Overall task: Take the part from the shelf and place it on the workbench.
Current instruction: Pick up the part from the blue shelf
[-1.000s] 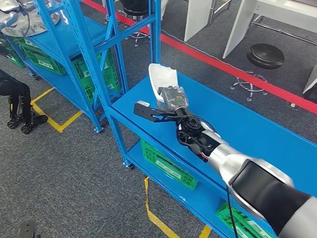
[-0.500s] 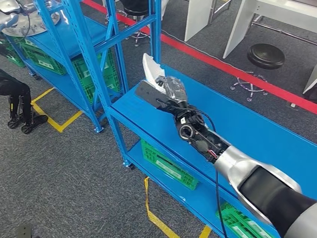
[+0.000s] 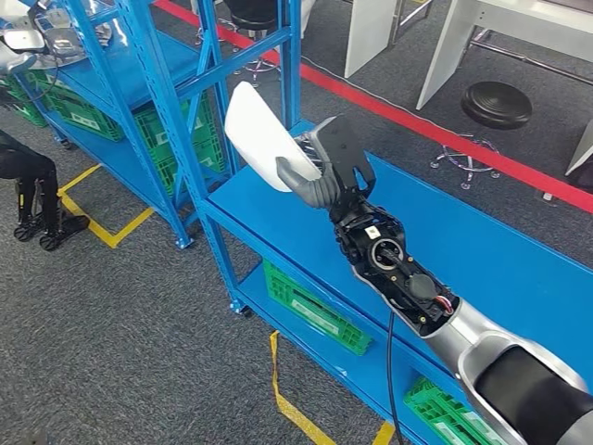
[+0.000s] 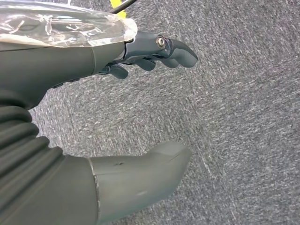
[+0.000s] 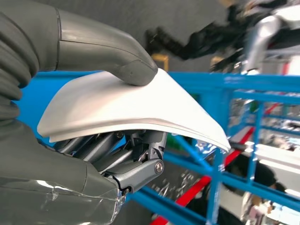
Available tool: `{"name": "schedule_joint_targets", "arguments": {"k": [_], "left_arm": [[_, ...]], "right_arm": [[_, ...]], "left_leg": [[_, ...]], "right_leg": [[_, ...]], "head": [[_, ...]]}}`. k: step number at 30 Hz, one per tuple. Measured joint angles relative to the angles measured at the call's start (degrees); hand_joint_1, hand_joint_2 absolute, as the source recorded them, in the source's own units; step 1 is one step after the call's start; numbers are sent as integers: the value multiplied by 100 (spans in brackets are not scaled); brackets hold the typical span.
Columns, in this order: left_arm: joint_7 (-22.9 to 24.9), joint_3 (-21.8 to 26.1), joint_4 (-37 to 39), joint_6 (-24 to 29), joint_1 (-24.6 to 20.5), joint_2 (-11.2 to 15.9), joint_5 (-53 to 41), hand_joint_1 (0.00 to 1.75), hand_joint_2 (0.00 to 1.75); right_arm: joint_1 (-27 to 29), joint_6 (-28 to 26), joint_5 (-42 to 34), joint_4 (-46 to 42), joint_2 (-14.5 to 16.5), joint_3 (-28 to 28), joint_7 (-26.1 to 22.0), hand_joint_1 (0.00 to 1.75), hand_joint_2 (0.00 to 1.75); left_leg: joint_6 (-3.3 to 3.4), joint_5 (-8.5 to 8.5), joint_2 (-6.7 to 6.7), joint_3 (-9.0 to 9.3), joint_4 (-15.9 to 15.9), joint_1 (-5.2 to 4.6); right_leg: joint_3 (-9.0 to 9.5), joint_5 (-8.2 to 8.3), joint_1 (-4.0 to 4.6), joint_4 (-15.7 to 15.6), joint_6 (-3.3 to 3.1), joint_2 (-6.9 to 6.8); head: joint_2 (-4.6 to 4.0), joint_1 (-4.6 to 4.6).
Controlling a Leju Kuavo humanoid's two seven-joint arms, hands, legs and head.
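Note:
The part [image 3: 258, 135] is a white curved panel. My right hand [image 3: 326, 172] grips it by one end, and it stands tilted above the left end of the blue shelf, off the surface. In the right wrist view the thumb [image 5: 106, 47] presses on the panel [image 5: 134, 105] from one side, with the darker fingers [image 5: 106, 152] under the other side. My left hand [image 4: 106, 56] hangs over grey carpet, fingers straight and apart from the thumb [image 4: 141, 171], holding nothing.
An upright of the blue shelf rack [image 3: 150, 74] stands at the shelf's left end, close to the panel. Green crates [image 3: 318, 311] sit on the lower levels. Dark legs and shoes [image 3: 31, 190] are at the far left. A black stool [image 3: 497, 104] stands beyond the red floor line.
My right hand has turned over and lifted the white panel off the blue surface, up and to the left. The panel now shows its broad white face.

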Motion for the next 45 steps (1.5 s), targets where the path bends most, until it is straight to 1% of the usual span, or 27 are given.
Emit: {"name": "schedule_joint_targets", "arguments": {"k": [4,7,16,25,45], "left_arm": [[-5,11,0,-12,6,-1,-16,0,175],[-6,27,0,-20,5,-2,-24,0,175],[25,41,0,-51,5,-5,-30,0,175],[-72,50,0,301,2,-27,-54,0,175],[-36,50,0,313,-7,-33,-81,0,175]], "right_arm": [[169,-33,-633,-527,-95,-61,-120,175,175],[256,-44,-791,-832,-160,-95,-188,175,175],[376,-27,-796,-1333,-289,-150,-189,175,175],[395,-6,-773,-1648,-364,-182,-146,175,175],[455,6,-791,-1846,-366,-196,-225,175,175]], "left_leg": [[0,0,-1,-1,0,0],[0,0,-1,-1,0,0],[0,0,-1,-1,0,0],[0,0,-1,-1,-1,0],[0,0,-1,-1,0,0]], "right_leg": [[1,0,0,0,0,-1],[1,0,0,0,0,0],[1,0,0,0,0,0],[1,0,0,0,0,0],[1,0,0,0,0,0]], "head": [[0,0],[0,0],[0,0],[0,0],[0,0]]}}
